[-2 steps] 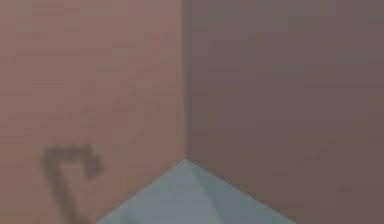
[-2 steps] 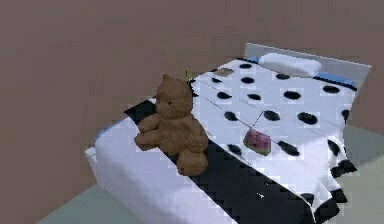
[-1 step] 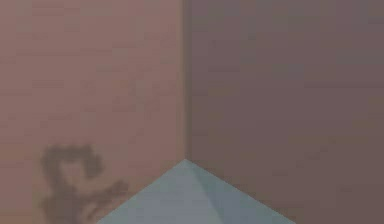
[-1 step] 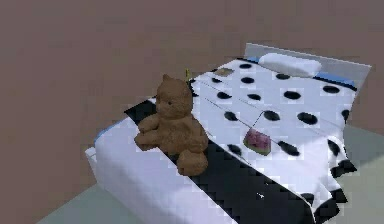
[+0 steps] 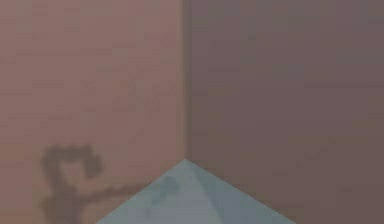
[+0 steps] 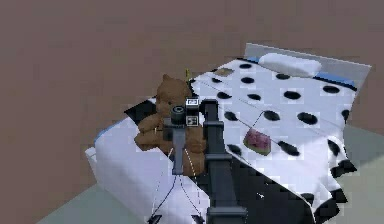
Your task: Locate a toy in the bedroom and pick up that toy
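Observation:
A brown teddy bear [image 6: 160,112] lies on the near left part of a bed [image 6: 300,120] with a white cover dotted in black. My arm [image 6: 222,170] rises from the arm side view's bottom edge over the bed. My gripper [image 6: 180,150] shows just in front of the bear, its dark body against the bear's middle. With the bear resting on the bed right behind it, I cannot tell whether the gripper holds anything.
A small pink object [image 6: 258,140] lies on the cover right of the arm. A white pillow [image 6: 290,66] sits at the bed's far end. Brown wall [image 6: 80,90] spreads left of the bed. The forward view faces a wall corner [image 5: 186,80] with light floor [image 5: 190,200] below.

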Controlling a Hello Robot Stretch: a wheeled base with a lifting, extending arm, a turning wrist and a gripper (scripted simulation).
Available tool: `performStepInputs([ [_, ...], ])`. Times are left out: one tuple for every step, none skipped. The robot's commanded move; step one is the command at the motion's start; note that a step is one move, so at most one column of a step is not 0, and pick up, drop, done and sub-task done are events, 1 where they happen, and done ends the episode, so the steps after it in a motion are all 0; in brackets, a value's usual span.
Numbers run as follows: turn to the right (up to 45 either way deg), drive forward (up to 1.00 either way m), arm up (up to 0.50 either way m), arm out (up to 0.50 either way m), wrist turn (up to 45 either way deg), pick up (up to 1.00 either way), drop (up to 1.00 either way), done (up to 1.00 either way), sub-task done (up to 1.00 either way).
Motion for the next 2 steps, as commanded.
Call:
performStepInputs([
  [0.0, 0.0, 0.0, 0.0, 45.0, 0.0, 0.0, 0.0, 0.0],
  [0.0, 0.0, 0.0, 0.0, 45.0, 0.0, 0.0, 0.0, 0.0],
])
